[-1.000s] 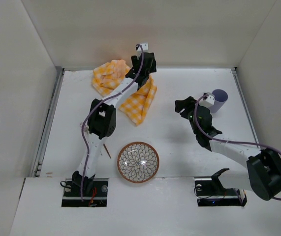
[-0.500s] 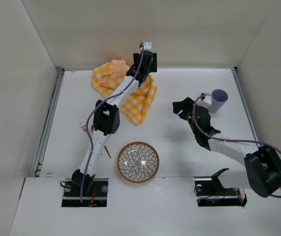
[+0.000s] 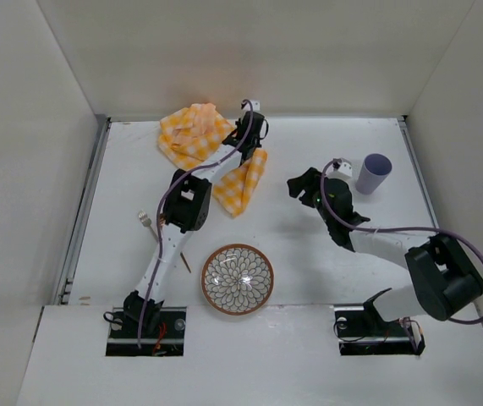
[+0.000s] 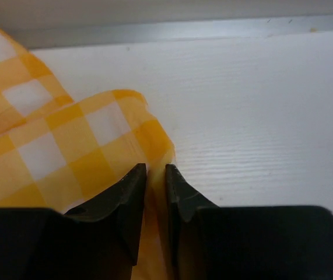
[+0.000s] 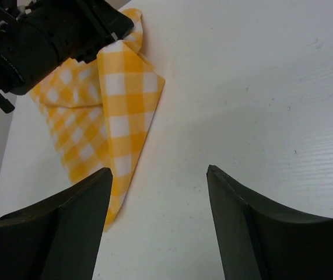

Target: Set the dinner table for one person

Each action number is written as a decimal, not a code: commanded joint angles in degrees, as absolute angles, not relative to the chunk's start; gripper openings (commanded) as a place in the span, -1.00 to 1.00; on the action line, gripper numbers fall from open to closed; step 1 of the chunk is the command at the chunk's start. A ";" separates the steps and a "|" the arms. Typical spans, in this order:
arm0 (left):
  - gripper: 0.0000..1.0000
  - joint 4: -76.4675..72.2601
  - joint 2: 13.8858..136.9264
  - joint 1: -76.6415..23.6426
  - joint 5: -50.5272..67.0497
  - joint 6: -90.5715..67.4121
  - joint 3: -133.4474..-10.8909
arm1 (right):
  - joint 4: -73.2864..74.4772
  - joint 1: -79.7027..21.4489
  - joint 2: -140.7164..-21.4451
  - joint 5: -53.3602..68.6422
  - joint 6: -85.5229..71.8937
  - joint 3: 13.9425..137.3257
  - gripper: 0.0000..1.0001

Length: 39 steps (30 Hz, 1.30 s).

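Note:
The yellow-and-white checked cloth [image 3: 192, 131] lies crumpled at the back of the dinner table [image 3: 309, 254]. My left gripper [image 3: 252, 135] reaches to its far right edge. In the left wrist view the gripper [image 4: 156, 167] is shut on a fold of the cloth [image 4: 55, 140], which fills the narrow gap between the fingers. My right gripper [image 3: 302, 188] hovers right of the cloth, open and holding nothing. In the right wrist view the gripper [image 5: 159, 169] faces the cloth's long point [image 5: 125, 111] over bare white tabletop.
A patterned bowl [image 3: 238, 278] sits near the front between the arm bases. A lilac cup [image 3: 375, 172] stands at the right, behind my right gripper. A fork [image 3: 145, 222] and a thin brown stick [image 3: 184, 260] lie left of the bowl. Walls enclose the table.
My left gripper has dropped onto the cloth's edge and closed on it. The left elbow swung aside, uncovering the fork. My right gripper moved left toward the cloth and opened slightly wider.

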State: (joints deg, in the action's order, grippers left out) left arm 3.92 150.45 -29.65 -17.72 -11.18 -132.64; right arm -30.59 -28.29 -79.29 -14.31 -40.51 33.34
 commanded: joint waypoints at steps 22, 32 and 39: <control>-0.70 -15.38 115.76 -31.51 -23.21 -30.75 -87.11 | -23.39 -43.19 -104.84 2.30 -36.74 57.64 0.62; -0.71 -18.63 109.34 -29.58 -21.71 -34.36 -77.88 | -17.23 -43.46 -115.39 -2.81 -43.59 69.78 0.27; -0.72 -18.63 108.72 -27.29 -20.83 -35.33 -75.85 | -13.19 -43.37 -118.21 -3.16 -45.35 74.18 -0.36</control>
State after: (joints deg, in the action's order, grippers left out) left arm -16.58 111.66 -28.27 -21.04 -34.00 -77.28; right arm -14.81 -43.48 -118.43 -1.74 -43.97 71.64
